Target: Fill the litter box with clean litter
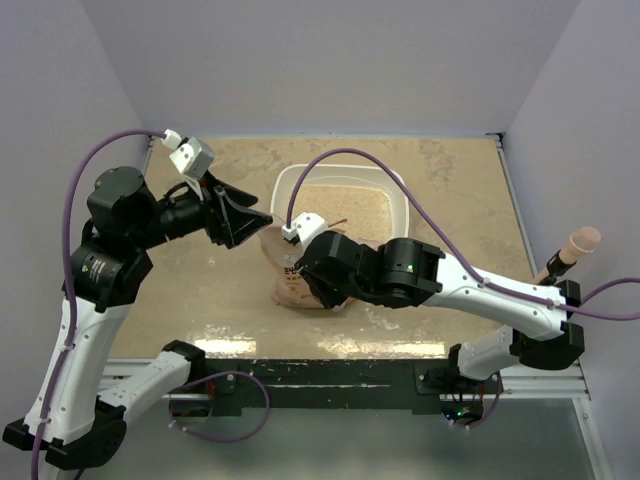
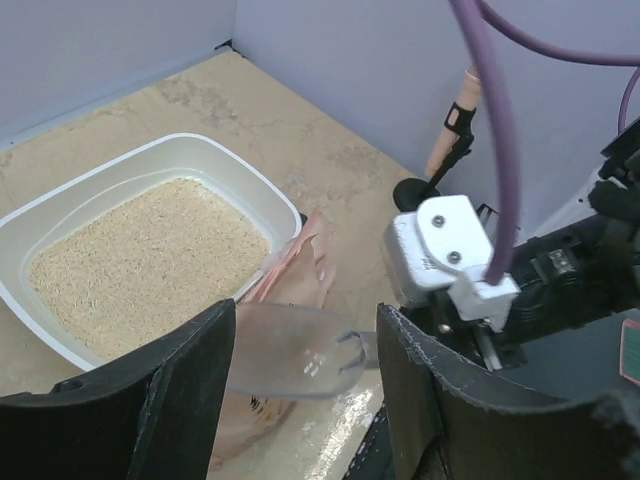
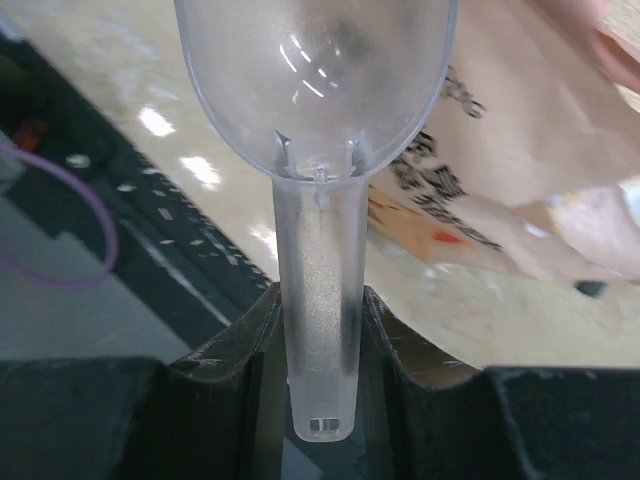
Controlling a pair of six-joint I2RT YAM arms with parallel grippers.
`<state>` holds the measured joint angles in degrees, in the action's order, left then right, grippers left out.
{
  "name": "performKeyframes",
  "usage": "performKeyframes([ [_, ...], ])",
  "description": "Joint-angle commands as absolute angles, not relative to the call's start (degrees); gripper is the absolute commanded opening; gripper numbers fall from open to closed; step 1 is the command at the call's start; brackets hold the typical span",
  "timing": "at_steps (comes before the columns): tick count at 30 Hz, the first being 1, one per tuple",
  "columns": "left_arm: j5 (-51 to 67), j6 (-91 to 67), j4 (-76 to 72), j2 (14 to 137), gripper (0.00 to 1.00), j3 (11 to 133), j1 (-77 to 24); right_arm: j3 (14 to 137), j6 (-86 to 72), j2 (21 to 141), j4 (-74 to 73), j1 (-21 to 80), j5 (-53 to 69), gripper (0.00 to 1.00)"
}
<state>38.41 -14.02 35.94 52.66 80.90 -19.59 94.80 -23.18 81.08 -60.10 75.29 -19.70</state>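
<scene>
Directly before the litter box [image 2: 150, 145] slumps a pink bag [image 2: 300, 265]; left end effector [image 2: 305, 345] released, right end effector [image 3: 320, 335] grasping scoop [image 3: 315, 70].

Two end effectors were in view, the left end effector [image 2: 305, 318] and the right end effector [image 3: 318, 335]. One clear scoop [image 3: 318, 90] sat between the right end effector's fingers. One orange-pink bag [image 2: 300, 275] lay near the left end effector. One white litter box [image 2: 240, 180] lay beyond both, holding one bed of litter [image 2: 140, 255]. Two purple cables [image 2: 497, 130] ran along the arms. One beige-tipped tool [image 1: 578, 243] stood well right of the right end effector.
</scene>
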Motion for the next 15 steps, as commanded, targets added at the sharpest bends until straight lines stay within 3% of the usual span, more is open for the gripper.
performKeyframes([
  [1,36.0,-18.4,40.6,50.5,0.63,84.4,-20.0,99.0,-25.0,78.3,-68.5,74.8,-31.8,0.00],
  [15,33.4,-21.7,55.4,56.6,0.61,91.6,-20.0,100.4,-17.7,74.2,-71.1,75.9,-26.9,0.00],
])
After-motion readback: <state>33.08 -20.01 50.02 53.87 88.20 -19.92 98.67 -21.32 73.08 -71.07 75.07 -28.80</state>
